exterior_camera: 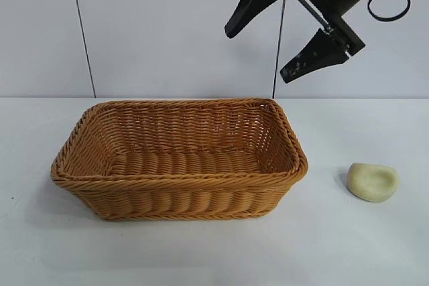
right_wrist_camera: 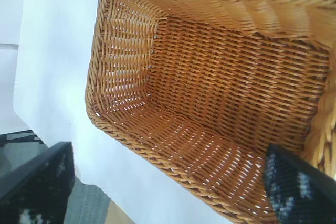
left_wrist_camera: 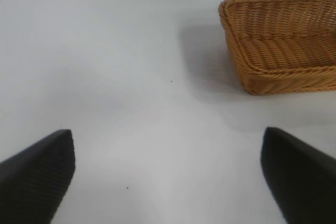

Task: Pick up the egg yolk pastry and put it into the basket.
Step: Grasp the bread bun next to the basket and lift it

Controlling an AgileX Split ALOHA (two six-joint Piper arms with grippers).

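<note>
The egg yolk pastry (exterior_camera: 373, 181), a small pale yellow-green lump with a shallow dent, lies on the white table to the right of the basket (exterior_camera: 179, 180). The golden-brown wicker basket sits mid-table and holds nothing. High above the basket's back right corner hangs my right gripper (exterior_camera: 261, 51), open and holding nothing; its wrist view looks down into the basket (right_wrist_camera: 220, 93) between its spread fingers (right_wrist_camera: 37, 187). My left gripper (left_wrist_camera: 168, 171) is open over bare table, with a basket corner (left_wrist_camera: 273, 80) ahead of it. The exterior view does not show the left arm.
The white table (exterior_camera: 375, 252) runs back to a pale panelled wall (exterior_camera: 167, 31). In the right wrist view the table's edge (right_wrist_camera: 89, 187) shows beyond the basket, with floor past it.
</note>
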